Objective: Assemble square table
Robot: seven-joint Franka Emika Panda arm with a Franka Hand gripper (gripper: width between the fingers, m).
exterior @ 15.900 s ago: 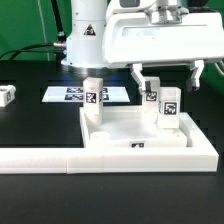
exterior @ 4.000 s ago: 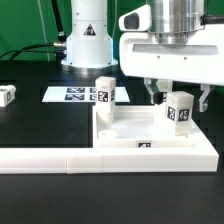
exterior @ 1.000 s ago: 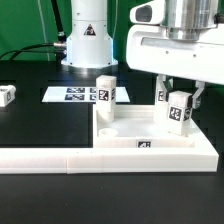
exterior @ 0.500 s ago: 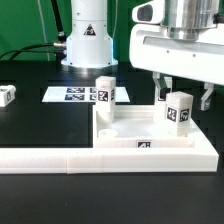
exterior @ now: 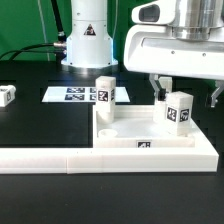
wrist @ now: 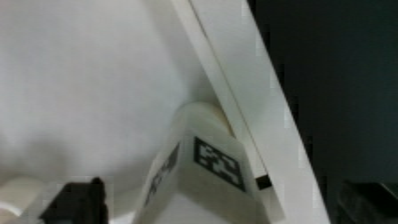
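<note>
The gripper (exterior: 186, 92) is open, one finger on each side of a leg (exterior: 179, 110), not touching it. The leg stands on the tabletop (exterior: 150, 139); another leg (exterior: 105, 93) stands at the far corner.

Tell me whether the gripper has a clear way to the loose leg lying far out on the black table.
Probably yes: the gripper is open and empty, and nothing stands around the loose leg.

A robotics lab bench; black table (exterior: 40, 125), fixed marker board (exterior: 72, 95), white arm base (exterior: 88, 35) behind.
</note>
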